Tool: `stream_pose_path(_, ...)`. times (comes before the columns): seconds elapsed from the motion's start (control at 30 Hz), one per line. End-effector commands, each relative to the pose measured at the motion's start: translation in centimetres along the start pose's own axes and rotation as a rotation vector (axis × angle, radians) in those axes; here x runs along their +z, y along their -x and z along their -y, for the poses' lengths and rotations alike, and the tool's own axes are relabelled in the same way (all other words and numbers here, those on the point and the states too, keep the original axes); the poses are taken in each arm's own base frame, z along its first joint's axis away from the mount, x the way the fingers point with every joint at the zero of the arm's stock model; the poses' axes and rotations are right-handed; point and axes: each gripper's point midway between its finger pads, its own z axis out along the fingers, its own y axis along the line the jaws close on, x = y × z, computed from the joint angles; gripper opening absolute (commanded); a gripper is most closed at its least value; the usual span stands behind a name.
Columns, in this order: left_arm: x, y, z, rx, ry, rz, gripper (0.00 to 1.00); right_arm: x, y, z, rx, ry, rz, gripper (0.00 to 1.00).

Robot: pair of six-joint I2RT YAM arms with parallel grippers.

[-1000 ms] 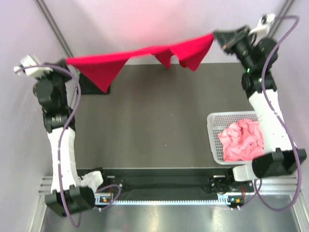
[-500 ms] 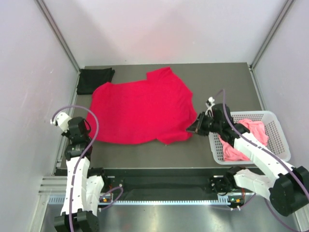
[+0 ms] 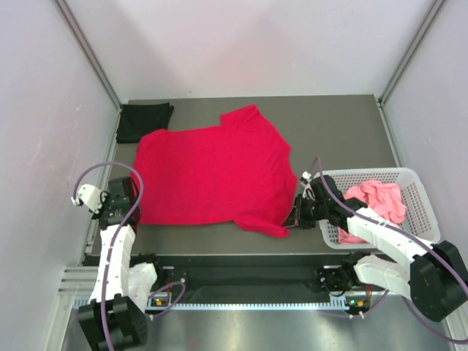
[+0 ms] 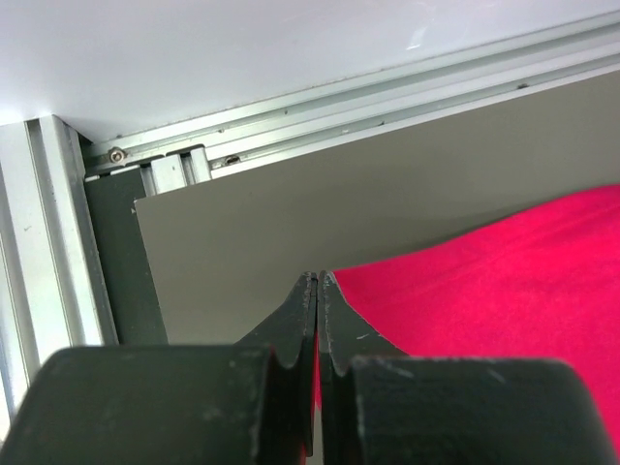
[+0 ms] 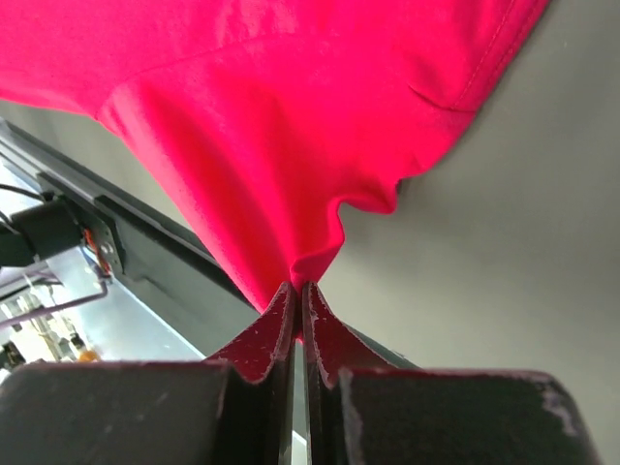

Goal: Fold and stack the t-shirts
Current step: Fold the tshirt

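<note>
A bright red t-shirt (image 3: pixel 212 172) lies spread flat across the middle of the grey table (image 3: pixel 336 131). My left gripper (image 3: pixel 136 208) is shut on its near left corner. In the left wrist view a sliver of red cloth (image 4: pixel 504 281) sits between the closed jaws of that gripper (image 4: pixel 319 283). My right gripper (image 3: pixel 295 217) is shut on the near right corner, and the red cloth (image 5: pixel 291 116) bunches into its tip (image 5: pixel 298 288). A folded black t-shirt (image 3: pixel 144 121) lies at the back left. A crumpled salmon pink t-shirt (image 3: pixel 376 201) fills the basket.
The white lattice basket (image 3: pixel 365 174) stands at the near right, close beside my right arm. Grey walls and metal frame rails (image 4: pixel 291 107) close in the table on three sides. The table's near edge (image 5: pixel 155 252) runs just under the right gripper.
A second ago both grippers held the red shirt stretched in the air at the back. It now lies flat, and both grippers have drawn its near corners toward the front edge.
</note>
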Motion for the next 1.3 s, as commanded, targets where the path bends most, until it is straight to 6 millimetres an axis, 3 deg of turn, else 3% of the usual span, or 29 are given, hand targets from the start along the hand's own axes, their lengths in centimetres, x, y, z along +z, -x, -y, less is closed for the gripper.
stream_pose_path(0.0, 0.4, 0.7, -0.2, -0.023, 0.039, 0.032, 0.00, -0.2, -0.1, -0.5, -0.059, 0.020, -0.004, 0.00)
stream_pose_path(0.13, 1.0, 0.3, 0.2, 0.020, 0.044, 0.019, 0.00, -0.1, 1.4, -1.7, -0.087, 0.040, 0.021, 0.00)
stream_pose_path(0.3, 1.9, 0.8, 1.4, 0.101, 0.045, 0.034, 0.00, 0.1, 5.6, -5.0, -0.141, 0.079, 0.081, 0.00)
stream_pose_path(0.47, 2.9, 1.6, 3.8, 0.170, 0.002, 0.055, 0.00, 1.1, 10.0, -7.2, -0.159, 0.080, 0.108, 0.00)
stream_pose_path(0.73, 5.0, 2.2, 8.8, 0.335, -0.057, 0.011, 0.00, 2.0, 15.9, -8.8, -0.144, 0.092, 0.137, 0.00)
stream_pose_path(0.93, 6.0, 2.3, 11.9, 0.345, -0.095, -0.027, 0.00, 2.5, 19.0, -8.7, -0.134, 0.099, 0.137, 0.00)
stream_pose_path(1.03, 6.5, 2.1, 14.5, 0.355, -0.157, -0.060, 0.00, 3.1, 20.0, -8.2, -0.141, 0.099, 0.114, 0.00)
stream_pose_path(1.27, 8.3, 1.1, 16.8, 0.414, -0.157, -0.108, 0.00, 4.6, 21.8, -7.5, -0.140, 0.095, 0.101, 0.00)
